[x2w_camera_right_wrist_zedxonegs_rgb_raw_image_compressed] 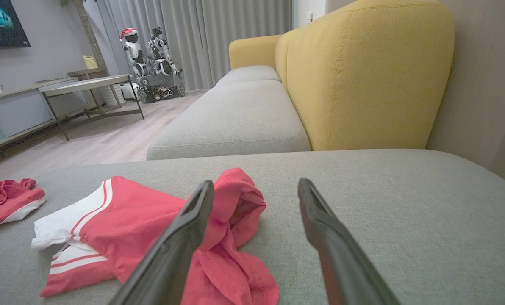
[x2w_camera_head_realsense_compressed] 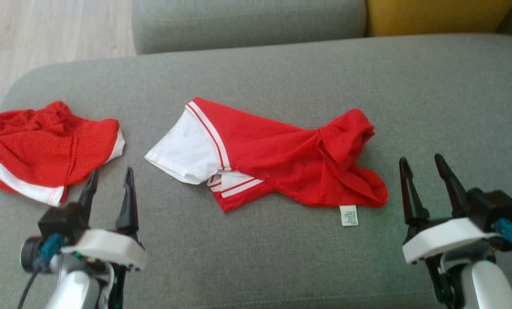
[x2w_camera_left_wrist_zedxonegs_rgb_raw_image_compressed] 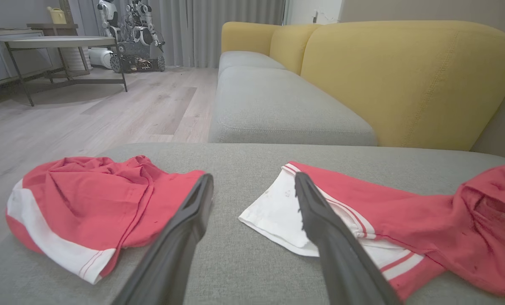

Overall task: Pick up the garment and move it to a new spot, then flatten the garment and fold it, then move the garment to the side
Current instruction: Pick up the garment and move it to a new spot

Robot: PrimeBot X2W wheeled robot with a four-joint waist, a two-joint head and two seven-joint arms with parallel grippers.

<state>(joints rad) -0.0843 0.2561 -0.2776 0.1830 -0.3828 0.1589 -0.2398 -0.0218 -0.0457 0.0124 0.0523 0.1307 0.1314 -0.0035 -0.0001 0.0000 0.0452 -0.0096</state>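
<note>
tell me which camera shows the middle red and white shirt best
The head view: the whole shirt lies unobstructed on the grey cushion. The left wrist view catches mostly its white sleeve end; the right wrist view its bunched red end, partly behind a finger.

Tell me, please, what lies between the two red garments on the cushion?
Nothing but bare grey cushion lies between the left garment and the middle garment, as the head view shows.
</note>
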